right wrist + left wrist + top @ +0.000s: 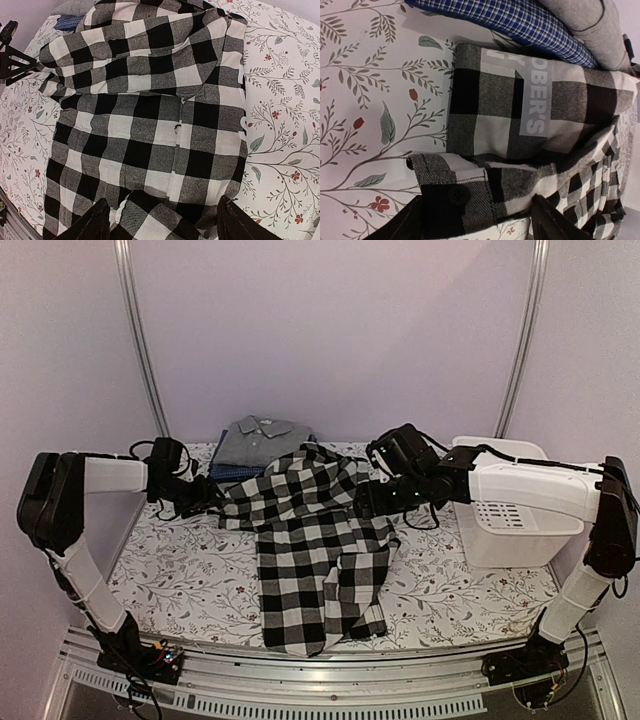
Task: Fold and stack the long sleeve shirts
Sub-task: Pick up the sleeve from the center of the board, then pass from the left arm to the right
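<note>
Hovering low with its jaws spread wide and nothing between them gripped, the left pincer point(477, 212) straddles a buttoned cuff point(452, 192) of the checked shirt point(320, 550). The right pincer point(162, 210) is just as wide and equally empty, poised over the garment's opposite edge.

The checked shirt lies rumpled across the middle of the overhead view. Its sleeves are heaped over the body and its hem reaches down close to the bottom edge of the tabletop point(170, 570). The grey shirt point(258, 440) sits folded on the blue shirt point(232, 472) at upper centre, and the checked cloth butts against that pile.

The main hazard, I judge, is a bad bite. The fabric under both pincers is layered, so a closing jaw may catch the cuff together with the panel beneath it, or only a loose wrinkle that slips free on the lift. Either would leave the fold crooked.

If the two arms rise or travel unevenly, the shirt could twist rather than lie flat. Any drag towards the upper frame may shove the finished pile out of square, since the cloths touch there. A tug the other way might slide the hem over the lower edge. The right arm also passes close by the white basket point(510, 525) and could nudge it.
</note>
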